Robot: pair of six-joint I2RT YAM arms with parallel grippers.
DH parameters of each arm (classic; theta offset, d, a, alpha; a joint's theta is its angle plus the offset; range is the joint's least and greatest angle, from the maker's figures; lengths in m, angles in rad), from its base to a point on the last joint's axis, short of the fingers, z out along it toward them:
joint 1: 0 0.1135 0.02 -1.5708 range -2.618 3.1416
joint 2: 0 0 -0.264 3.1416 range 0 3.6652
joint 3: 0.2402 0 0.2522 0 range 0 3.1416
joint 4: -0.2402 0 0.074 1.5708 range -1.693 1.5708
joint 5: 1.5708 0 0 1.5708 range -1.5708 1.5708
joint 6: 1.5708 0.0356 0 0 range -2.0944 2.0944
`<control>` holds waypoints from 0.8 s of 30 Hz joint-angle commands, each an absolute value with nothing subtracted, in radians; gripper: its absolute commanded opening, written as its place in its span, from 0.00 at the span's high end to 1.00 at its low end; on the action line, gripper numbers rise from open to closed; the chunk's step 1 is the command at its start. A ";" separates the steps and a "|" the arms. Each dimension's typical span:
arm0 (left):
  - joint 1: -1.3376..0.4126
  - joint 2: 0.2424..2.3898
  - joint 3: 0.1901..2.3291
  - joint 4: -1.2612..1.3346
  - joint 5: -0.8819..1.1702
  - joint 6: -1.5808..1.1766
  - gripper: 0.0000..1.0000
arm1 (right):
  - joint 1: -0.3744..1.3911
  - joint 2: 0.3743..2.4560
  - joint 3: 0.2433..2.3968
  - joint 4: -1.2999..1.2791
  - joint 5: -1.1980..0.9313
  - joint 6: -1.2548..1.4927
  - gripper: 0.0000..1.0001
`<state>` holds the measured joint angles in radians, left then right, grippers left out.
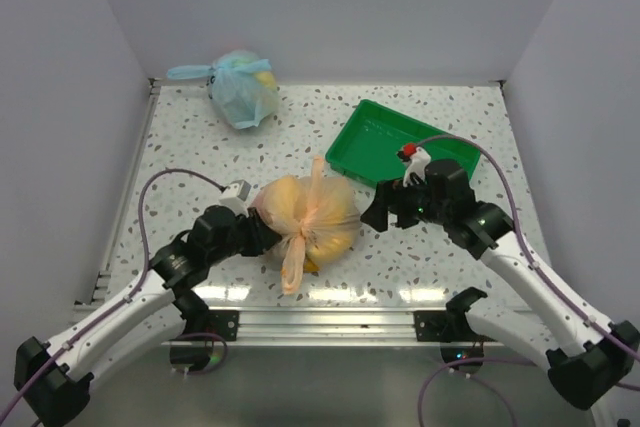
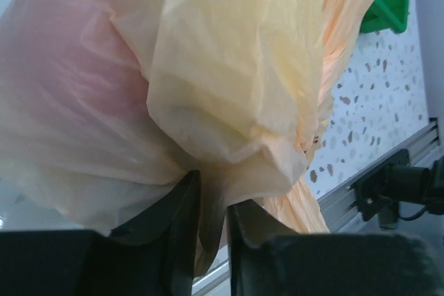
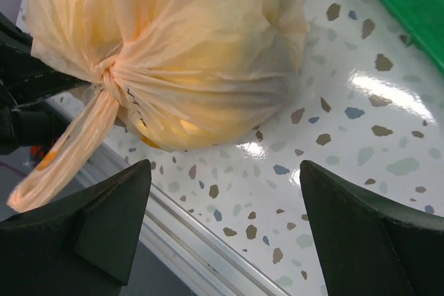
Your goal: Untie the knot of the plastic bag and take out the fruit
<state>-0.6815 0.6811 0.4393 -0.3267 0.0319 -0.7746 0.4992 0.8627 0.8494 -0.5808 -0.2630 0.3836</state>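
**Item:** thin, translucent pale-orange plastic bag, lying on the speckled white table near its front edge, between the two grippers.

**Knot**: twisted orange handle ears on the bag's near side. One loose ear trails from it toward the front rail. The other points toward the flat green plastic tray.

**Left gripper**: the nearer arm. Jaws almost closed, pinching a fold of bag film close to the knot.

**Right gripper**: jaws wide apart, holding nothing, just right of the bag. The knot lies left of it, across the bulge.

**Fruit**: inside the bag, only yellowish and pinkish-red blurs through the film. Kinds cannot be told.

**Light blue knotted bag**: far left, well apart.
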 commanded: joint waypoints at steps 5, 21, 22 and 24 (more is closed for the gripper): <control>-0.684 0.646 0.569 -0.400 0.009 -0.816 0.48 | 0.741 1.051 0.897 -0.391 -0.129 0.417 0.12; -0.686 0.815 0.655 -0.348 0.003 -0.802 0.35 | 0.923 1.311 0.922 -0.178 0.093 0.316 0.30; -0.684 0.813 0.646 -0.351 0.003 -0.804 0.36 | 0.922 1.319 0.917 -0.155 0.124 0.313 0.34; -0.687 0.804 0.632 -0.354 -0.023 -0.807 0.37 | 0.923 1.356 0.914 -0.135 0.120 0.308 0.35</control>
<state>-0.6823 0.8185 0.6514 -0.3820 0.0101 -0.7944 0.9234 1.3262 0.9241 -0.2440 0.0399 0.3305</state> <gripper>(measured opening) 0.636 0.657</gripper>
